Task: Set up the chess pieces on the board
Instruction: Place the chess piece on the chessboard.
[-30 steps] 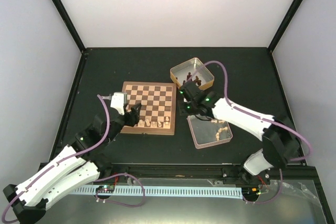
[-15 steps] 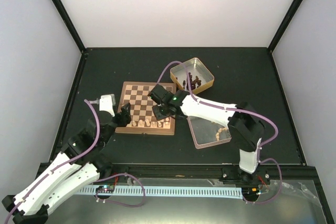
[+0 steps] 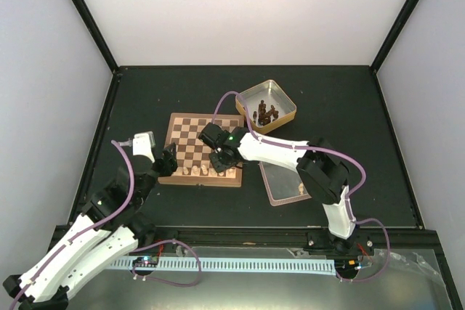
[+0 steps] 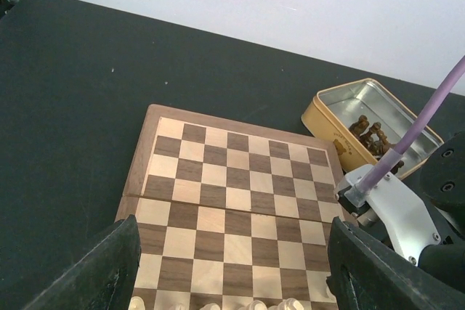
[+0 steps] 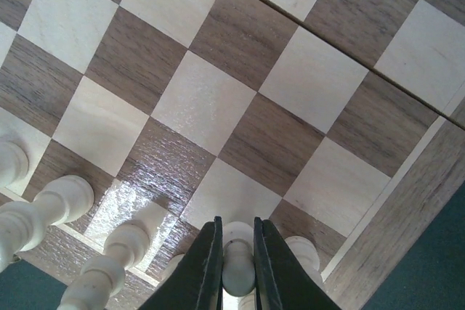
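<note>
The board [image 3: 203, 143] lies mid-table, with a row of pale cream chess pieces [image 3: 207, 170] along its near edge. My right gripper [image 3: 220, 156] is low over the board's near right part. In the right wrist view it [image 5: 238, 266] is shut on a cream piece [image 5: 238, 272], just above the squares, with other cream pieces [image 5: 67, 198] standing beside it. My left gripper [image 3: 168, 159] is at the board's left near edge. In the left wrist view it [image 4: 232, 281] is wide open and empty, looking over the board [image 4: 232, 201].
A gold metal tin [image 3: 280, 99] with dark brown pieces stands behind the board to the right; it also shows in the left wrist view [image 4: 341, 117]. A shallow clear tray [image 3: 280, 186] with a cream piece [image 3: 300, 189] lies right of the board.
My right gripper has swung left from the clear tray to over the board's near right squares. My left gripper has drawn back left, off the board to its edge.
</note>
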